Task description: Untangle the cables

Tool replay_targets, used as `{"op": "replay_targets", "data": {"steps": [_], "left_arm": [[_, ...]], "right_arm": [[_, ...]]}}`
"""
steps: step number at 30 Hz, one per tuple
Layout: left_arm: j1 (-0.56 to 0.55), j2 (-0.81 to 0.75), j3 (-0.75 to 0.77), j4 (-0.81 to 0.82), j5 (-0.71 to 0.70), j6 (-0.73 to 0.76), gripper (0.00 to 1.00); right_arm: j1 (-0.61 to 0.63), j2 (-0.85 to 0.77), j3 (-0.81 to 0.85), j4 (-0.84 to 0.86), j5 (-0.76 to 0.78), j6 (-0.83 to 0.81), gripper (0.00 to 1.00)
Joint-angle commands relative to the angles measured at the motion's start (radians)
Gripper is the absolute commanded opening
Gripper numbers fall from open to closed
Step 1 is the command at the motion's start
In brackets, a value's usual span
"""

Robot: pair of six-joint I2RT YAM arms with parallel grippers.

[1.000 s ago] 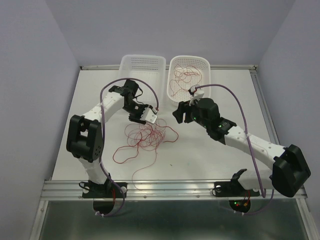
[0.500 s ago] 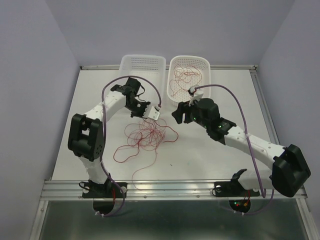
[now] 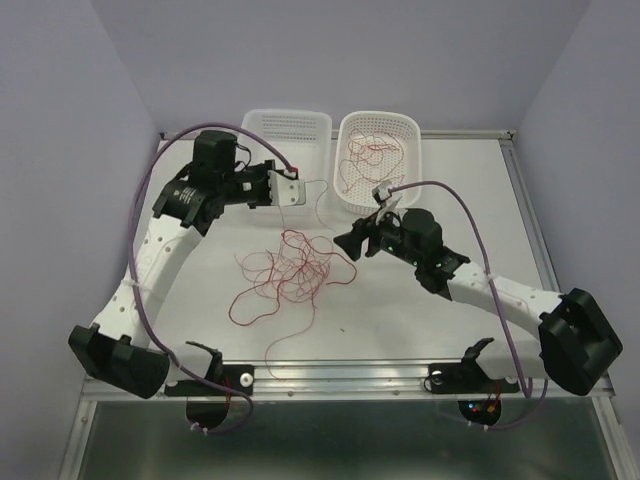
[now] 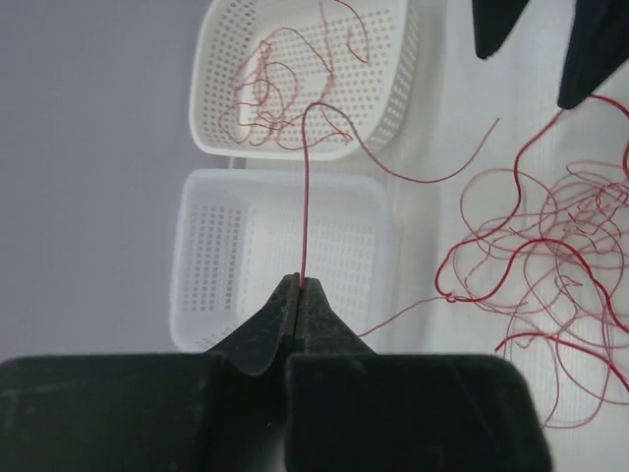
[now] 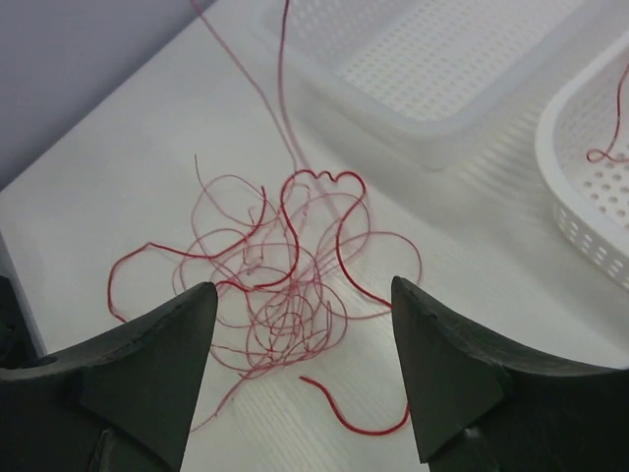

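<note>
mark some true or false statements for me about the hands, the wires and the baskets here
1. The left hand is shut on a red wire. True.
2. The right hand is clamped on the tangle. False: its jaws stand open above the tangle and hold nothing.
3. Both baskets are empty. False: the right basket holds red wires; only the left basket shows none.
4. The tangle lies on the table, outside both baskets. True.
</note>
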Motion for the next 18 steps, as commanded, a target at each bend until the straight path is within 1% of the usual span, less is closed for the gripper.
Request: {"op": "replay_targets", "data": {"steps": [1,2,3,4,5,6,7,8,9,11,12,15,16,18], "left_arm": [[-0.005,-0.124,0.070,0.277,-0.032,-0.324,0.00],[-0.005,-0.139,0.079,0.315,-0.052,-0.411,0.00],[-0.005,-0.152,0.096,0.344,-0.071,-0.456,0.00],[-0.005,-0.162,0.155,0.356,-0.080,-0.481,0.00],[-0.005,-0.162,0.192,0.355,-0.086,-0.495,0.00],[-0.005,-0.162,0.231,0.355,-0.088,-0.545,0.00],[-0.005,-0.156,0.305,0.355,-0.089,-0.564,0.00],[-0.006,-0.150,0.347,0.341,-0.086,-0.575,0.00],[-0.005,-0.147,0.423,0.338,-0.086,-0.604,0.00],[-0.005,-0.124,0.496,0.327,-0.094,-0.635,0.00],[-0.005,-0.115,0.569,0.323,-0.091,-0.647,0.00],[-0.005,-0.098,0.674,0.332,-0.095,-0.696,0.00],[-0.005,-0.101,0.686,0.353,-0.092,-0.716,0.00],[-0.006,-0.110,0.690,0.387,-0.095,-0.728,0.00]], "right_arm": [[-0.002,-0.050,0.012,0.243,-0.172,-0.021,0.78],[0.000,-0.043,0.023,0.260,-0.194,-0.010,0.79],[0.000,-0.035,0.043,0.274,-0.218,-0.005,0.79],[-0.002,-0.027,0.061,0.288,-0.264,0.002,0.81],[0.001,-0.018,0.101,0.311,-0.271,0.019,0.82],[0.006,0.009,0.118,0.319,-0.272,0.022,0.82],[0.009,0.023,0.133,0.343,-0.277,0.021,0.81],[0.015,0.042,0.165,0.355,-0.275,0.018,0.81],[0.019,0.074,0.179,0.365,-0.268,0.011,0.80],[0.027,0.111,0.228,0.380,-0.242,-0.004,0.79],[0.027,0.144,0.245,0.383,-0.210,-0.010,0.78],[0.027,0.190,0.291,0.392,-0.145,-0.021,0.79],[0.027,0.201,0.301,0.398,-0.151,-0.021,0.80],[0.027,0.224,0.344,0.398,-0.168,-0.015,0.80]]}}
